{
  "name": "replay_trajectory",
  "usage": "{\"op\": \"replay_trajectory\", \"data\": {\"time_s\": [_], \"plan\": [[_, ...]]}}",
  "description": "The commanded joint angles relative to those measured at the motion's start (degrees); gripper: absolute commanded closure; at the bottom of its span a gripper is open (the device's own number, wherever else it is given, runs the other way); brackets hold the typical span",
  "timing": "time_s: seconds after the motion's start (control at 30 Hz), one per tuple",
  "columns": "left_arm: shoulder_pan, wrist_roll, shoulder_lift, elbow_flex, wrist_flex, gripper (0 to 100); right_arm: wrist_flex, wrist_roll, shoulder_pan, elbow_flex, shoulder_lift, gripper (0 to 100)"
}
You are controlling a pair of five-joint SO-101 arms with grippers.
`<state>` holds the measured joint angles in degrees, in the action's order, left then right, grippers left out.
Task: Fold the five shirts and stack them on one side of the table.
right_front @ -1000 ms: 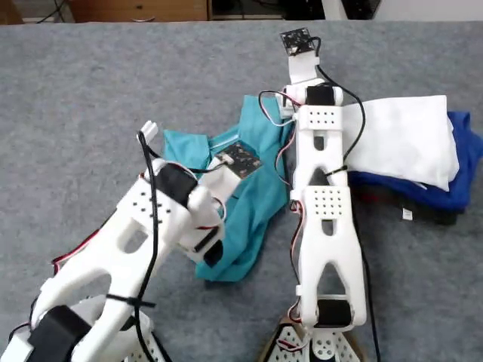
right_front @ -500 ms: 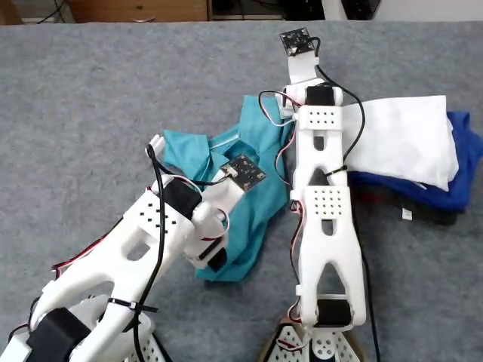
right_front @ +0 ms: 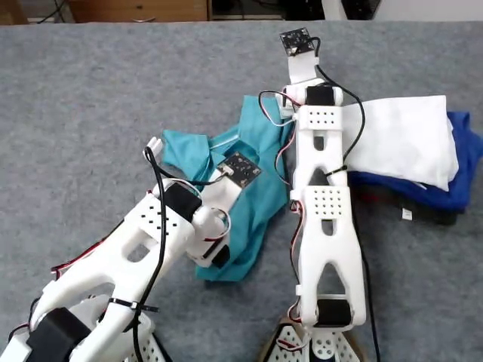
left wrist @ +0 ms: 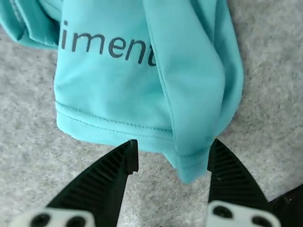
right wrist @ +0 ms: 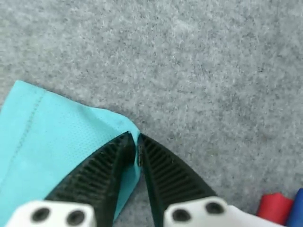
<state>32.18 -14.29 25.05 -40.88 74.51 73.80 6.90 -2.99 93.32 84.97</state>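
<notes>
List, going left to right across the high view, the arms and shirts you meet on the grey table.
left arm → teal shirt → right arm → white shirt → blue shirt

Bare grey table (right_front: 90, 83) lies open across the far edge and the left side. A crumpled teal shirt (right_front: 264, 207) fills the middle, the right arm (right_front: 321, 188) stretches just beside it, and a stack of folded shirts (right_front: 407, 143) blocks the right side.

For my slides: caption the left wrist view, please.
Open left gripper poised at the hem of the teal shirt on the grey table.
</notes>
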Motion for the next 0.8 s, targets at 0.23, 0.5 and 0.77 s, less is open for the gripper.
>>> {"op": "replay_trajectory", "data": {"time_s": [0.23,0.5,0.77], "plan": [[0.35,5.36,0.92,0.09,-3.34,90,-1.14,0.53,-0.31,0.92,-0.84,99.5],[0.35,7.56,1.01,0.62,0.62,74,-1.05,0.53,-0.40,0.92,-0.84,99.5],[0.18,4.48,1.01,1.14,5.98,74,-1.05,0.53,-0.40,0.92,-0.84,99.5]]}}
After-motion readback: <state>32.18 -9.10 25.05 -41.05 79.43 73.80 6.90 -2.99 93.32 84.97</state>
